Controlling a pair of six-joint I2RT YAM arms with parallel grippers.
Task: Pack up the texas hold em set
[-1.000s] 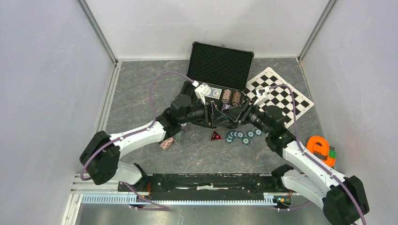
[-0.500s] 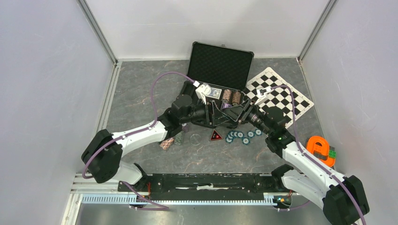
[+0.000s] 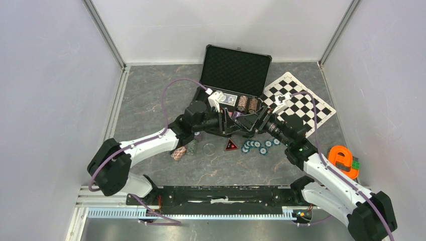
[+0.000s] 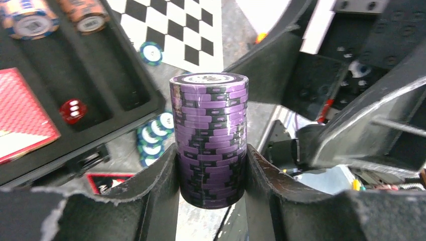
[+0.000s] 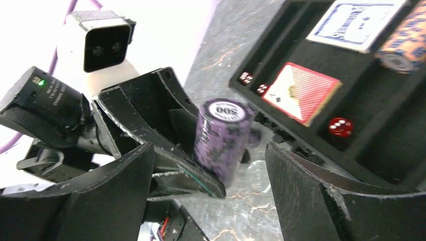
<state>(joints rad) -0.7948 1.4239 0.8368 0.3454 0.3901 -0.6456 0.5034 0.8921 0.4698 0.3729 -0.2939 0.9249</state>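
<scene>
The purple chip stack (image 4: 209,140) is a tall column of striped chips. Its long axis runs up the left wrist view, and the white-labelled end face points away from the claw's base. From the right wrist the same stack (image 5: 221,138) leans a little, with the end marked "500" turned upward towards that camera.

The left claw (image 4: 211,150) grips the stack across its lower half, one finger (image 4: 163,175) pressed on each side of the column. The upper half stands free. The right claw (image 5: 208,150) is spread wide, its fingers (image 5: 306,175) well clear of the stack on either side and touching nothing.

The stack is held between the two claws, just beside the near edge of the open case (image 3: 235,70).

In the case's tray lie a red deck (image 5: 301,93), a blue deck (image 5: 359,20), a red die (image 4: 72,110) and brown chips (image 4: 27,17).

Teal chips (image 3: 258,145) lie loose on the bench (image 3: 150,100) near the case. The chequered mat (image 3: 301,100) lies beside the case.
</scene>
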